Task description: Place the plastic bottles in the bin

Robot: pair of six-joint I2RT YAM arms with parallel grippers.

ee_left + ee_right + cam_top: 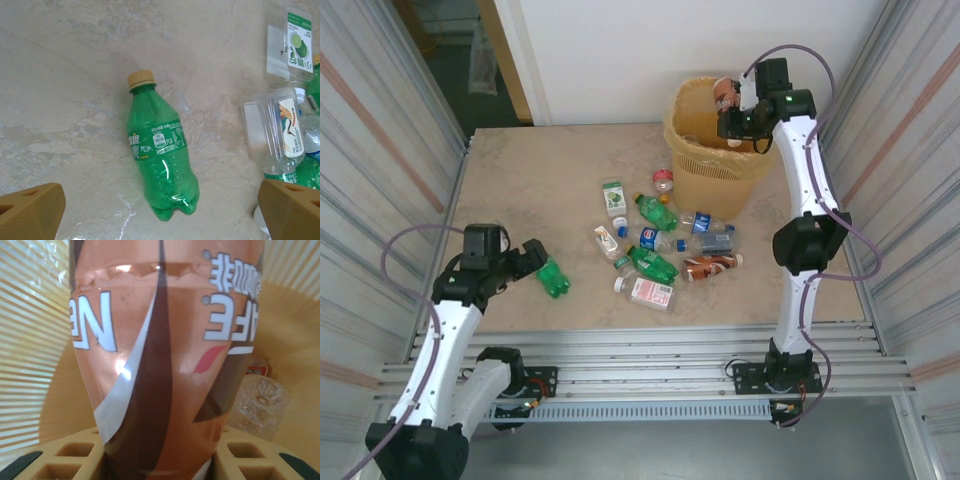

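Top external view has the right gripper (730, 112) up over the bin (715, 190), which sits at roughly 1 o'clock on the table (540, 180). It's clamped on a brown-labelled bottle (724, 92). On the right wrist cam that bottle sits squeezed between the two tan fingers (65, 455), with the yellow liner (290, 340) behind it and a clear bottle (260, 407) lying down inside the bin at about 4 o'clock. The left gripper (533, 257) is low at 8 o'clock on the table, jaws spread wide with nothing in them. A green bottle (553, 278) lies on its side just off its 4 o'clock. The left wrist cam shows it flat on the marble-look surface, yellowish cap pointing to 12, neither fingertip touching it. The other bottles (655, 263) are scattered in a loose pile mid-table, around 7 o'clock from the bin.
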